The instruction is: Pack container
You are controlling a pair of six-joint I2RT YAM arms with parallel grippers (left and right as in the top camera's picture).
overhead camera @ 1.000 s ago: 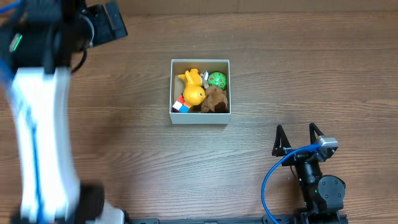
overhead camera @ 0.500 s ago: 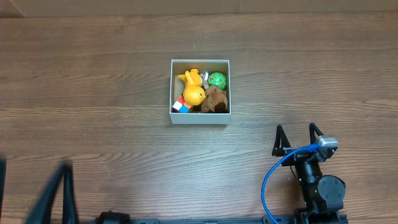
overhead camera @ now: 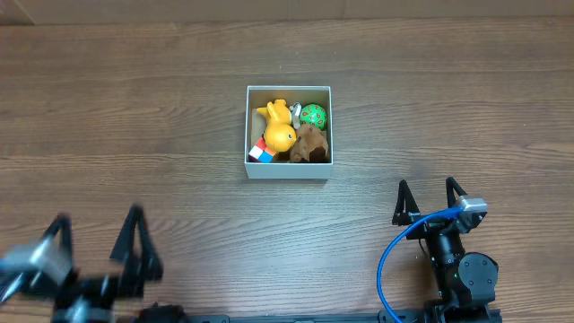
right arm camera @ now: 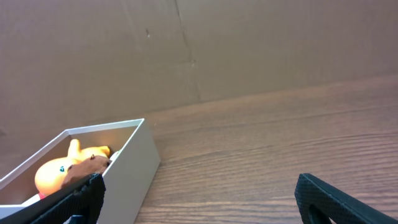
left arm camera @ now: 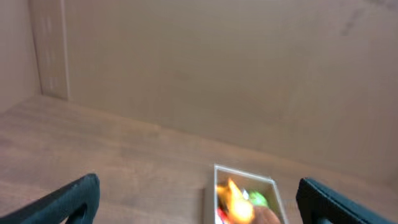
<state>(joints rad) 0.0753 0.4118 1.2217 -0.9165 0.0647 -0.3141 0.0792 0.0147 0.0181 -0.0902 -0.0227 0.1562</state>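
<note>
The wooden desk [overhead camera: 448,90] carries one task item, the container [overhead camera: 289,170], a square white-walled box standing at mid-desk, well apart from both arms. The left fingers [overhead camera: 134,238] are blurred at the near left edge, spread wide and holding nothing. The right fingers [overhead camera: 402,202], near the front right, are just as wide and empty. Inside the box a yellow duck toy [overhead camera: 280,135] lies against a brown plush [overhead camera: 311,145], with a green ball [overhead camera: 313,114] in the far right corner and a red, white and blue block [overhead camera: 260,153] at the near left. No toy shows outside the box, so packing looks finished. Any next move would be parking the arms, needing no grasp.
</note>
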